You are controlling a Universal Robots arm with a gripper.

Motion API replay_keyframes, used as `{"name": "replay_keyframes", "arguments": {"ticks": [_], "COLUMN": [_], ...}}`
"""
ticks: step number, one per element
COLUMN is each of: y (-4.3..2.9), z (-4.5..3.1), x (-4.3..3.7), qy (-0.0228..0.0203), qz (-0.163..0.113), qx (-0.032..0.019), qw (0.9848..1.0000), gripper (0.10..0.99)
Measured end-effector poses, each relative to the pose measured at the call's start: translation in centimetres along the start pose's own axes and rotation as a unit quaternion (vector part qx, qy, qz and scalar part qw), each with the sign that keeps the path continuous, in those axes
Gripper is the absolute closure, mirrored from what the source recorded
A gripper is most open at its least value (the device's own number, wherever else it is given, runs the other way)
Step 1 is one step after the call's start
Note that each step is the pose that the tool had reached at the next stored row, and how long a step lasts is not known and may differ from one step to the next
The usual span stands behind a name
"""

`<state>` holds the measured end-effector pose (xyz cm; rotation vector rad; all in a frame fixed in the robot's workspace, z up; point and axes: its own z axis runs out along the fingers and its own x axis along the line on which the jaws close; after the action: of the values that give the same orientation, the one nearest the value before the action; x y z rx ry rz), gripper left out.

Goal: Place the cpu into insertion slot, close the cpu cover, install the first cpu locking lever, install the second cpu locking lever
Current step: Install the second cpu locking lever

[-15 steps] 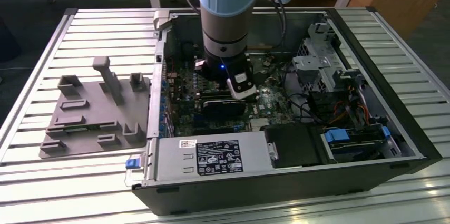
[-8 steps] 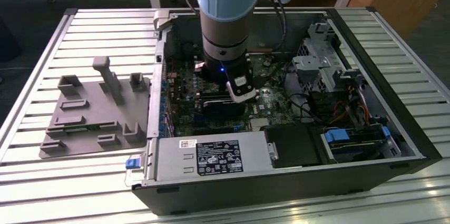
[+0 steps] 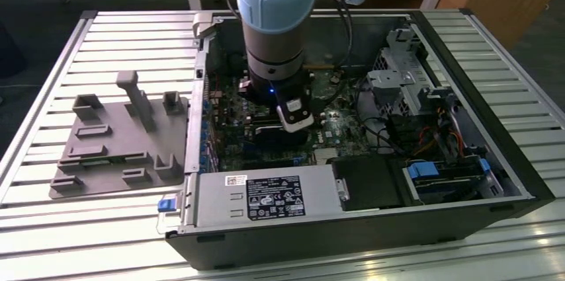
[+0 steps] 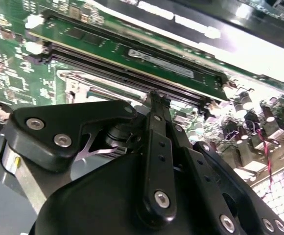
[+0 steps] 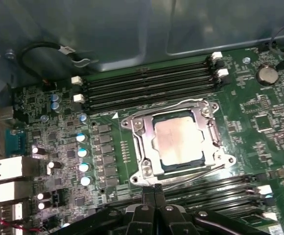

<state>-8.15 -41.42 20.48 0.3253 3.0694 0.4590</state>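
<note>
The cpu (image 5: 178, 139), a pale metal square, lies flat in the insertion slot, whose dark rim (image 5: 181, 169) just shows under it. The silver cpu cover (image 5: 144, 147) is folded down around the chip as a frame. A thin metal lever rod (image 5: 193, 172) runs along the cover's edge nearest my fingers. My gripper (image 5: 154, 188) is shut with nothing visible between its black fingertips, just off that edge of the cover. In the second wrist view the gripper (image 4: 154, 97) points at the cover's silver corner (image 4: 83, 83). In the exterior view the gripper (image 3: 296, 129) hangs inside the open computer case.
Black memory slots (image 5: 147, 85) run on the far side of the socket and more slots (image 5: 215, 188) beside my fingers. Capacitors (image 5: 83, 152) and a coin battery (image 5: 267, 74) stand on the board. A grey fixture tray (image 3: 115, 149) lies on the slatted table at the exterior view's left. The power supply (image 3: 264, 198) and drive cage (image 3: 406, 76) crowd the case.
</note>
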Motion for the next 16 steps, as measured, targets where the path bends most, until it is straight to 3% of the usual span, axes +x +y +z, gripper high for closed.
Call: {"name": "replay_keyframes", "arguments": {"ticks": [7,16], "y": [-0.27,-0.18], "z": [0.35,0.72], "x": [0.81,0.87], "qy": [0.0003,0.0009], "qz": [0.002,0.002], "qx": [-0.0039,-0.0072], "qw": [1.0,1.0], "gripper": [0.984,0.984]}}
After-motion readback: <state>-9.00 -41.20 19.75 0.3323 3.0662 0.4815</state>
